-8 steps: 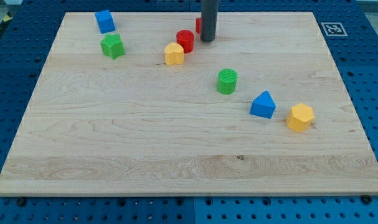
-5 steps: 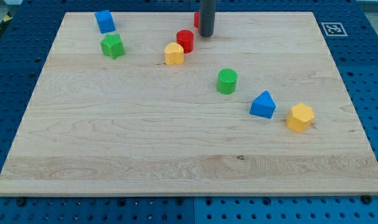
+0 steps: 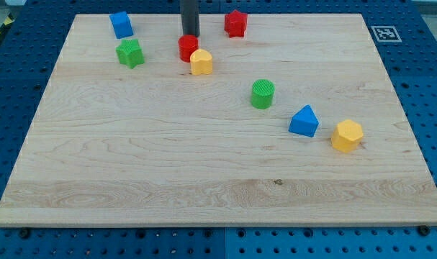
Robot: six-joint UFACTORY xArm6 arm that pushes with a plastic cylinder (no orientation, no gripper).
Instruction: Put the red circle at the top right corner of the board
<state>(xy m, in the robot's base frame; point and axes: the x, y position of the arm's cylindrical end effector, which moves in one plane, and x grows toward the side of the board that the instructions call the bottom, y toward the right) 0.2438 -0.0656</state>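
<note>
No fingers exist on our arm, so nothing opens, closes or grips; it ends in a dark rod. My tip (image 3: 190, 35) sits just above the red circle (image 3: 188, 47), at its top edge, apparently touching. The red circle lies near the tabletop's (image 3: 132, 173) top middle, against a yellow block (image 3: 201, 62). A red star-like block (image 3: 235, 23) sits further right. We judge the task barely begun: the circle is well apart from the top right corner, and the whole push rightward remains.
</note>
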